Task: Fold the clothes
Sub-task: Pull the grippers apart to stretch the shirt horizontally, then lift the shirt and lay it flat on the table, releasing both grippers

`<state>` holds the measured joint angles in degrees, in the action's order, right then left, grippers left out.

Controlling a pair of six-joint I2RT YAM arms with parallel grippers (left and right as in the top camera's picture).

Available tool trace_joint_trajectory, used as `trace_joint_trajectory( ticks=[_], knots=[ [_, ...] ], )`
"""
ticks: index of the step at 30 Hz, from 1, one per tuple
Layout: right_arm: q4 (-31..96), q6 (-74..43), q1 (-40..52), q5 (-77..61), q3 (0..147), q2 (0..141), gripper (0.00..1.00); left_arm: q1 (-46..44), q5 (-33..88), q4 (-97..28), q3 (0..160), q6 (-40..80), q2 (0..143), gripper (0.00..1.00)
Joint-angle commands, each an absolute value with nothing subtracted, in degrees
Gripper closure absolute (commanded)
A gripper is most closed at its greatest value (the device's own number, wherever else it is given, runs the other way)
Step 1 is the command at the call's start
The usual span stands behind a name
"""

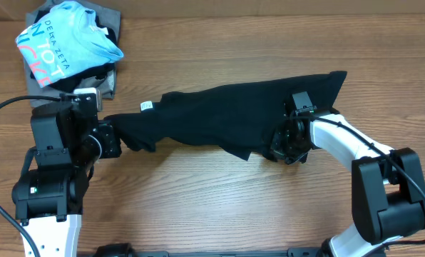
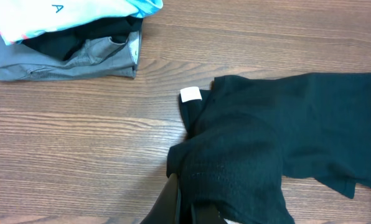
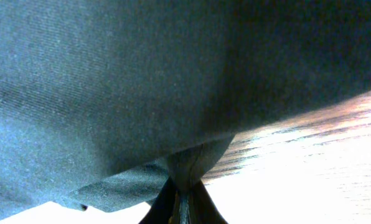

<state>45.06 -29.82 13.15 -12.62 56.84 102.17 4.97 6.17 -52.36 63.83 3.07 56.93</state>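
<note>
A black garment (image 1: 234, 114) lies stretched across the middle of the wooden table, with a small white label (image 1: 146, 106) at its left end. My left gripper (image 1: 116, 139) is shut on the garment's left end; in the left wrist view the cloth (image 2: 248, 155) bunches over the fingers (image 2: 188, 208) and the label (image 2: 191, 94) shows. My right gripper (image 1: 282, 146) is shut on the garment's lower right edge; in the right wrist view the fingers (image 3: 184, 196) pinch a small fold of cloth (image 3: 111, 81).
A stack of folded clothes (image 1: 73, 43) sits at the back left, a light blue and white printed shirt on top of grey and dark pieces; it also shows in the left wrist view (image 2: 67, 37). Bare wood (image 1: 219, 200) lies in front of the garment.
</note>
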Motion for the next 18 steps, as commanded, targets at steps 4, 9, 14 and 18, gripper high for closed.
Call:
trace_joint_trajectory(
  ticks=[4,9,14,18],
  knots=[
    [50.3,-30.7,12.1,-10.9,59.0,98.9,0.96,5.3,10.1,-54.0,68.7,3.6,55.0,0.96],
    [55.5,-30.7,11.8,-9.7,62.6,87.3,0.96,5.3,10.2,-58.9,79.2,2.3,52.7,0.96],
    [59.1,-30.7,11.8,-9.0,66.9,73.2,0.96,5.3,9.8,-64.5,89.4,1.3,51.8,0.96],
    [61.7,-30.7,11.8,-6.3,69.8,63.6,0.96,5.3,8.3,-67.8,96.5,1.2,51.8,0.96]
  ],
)
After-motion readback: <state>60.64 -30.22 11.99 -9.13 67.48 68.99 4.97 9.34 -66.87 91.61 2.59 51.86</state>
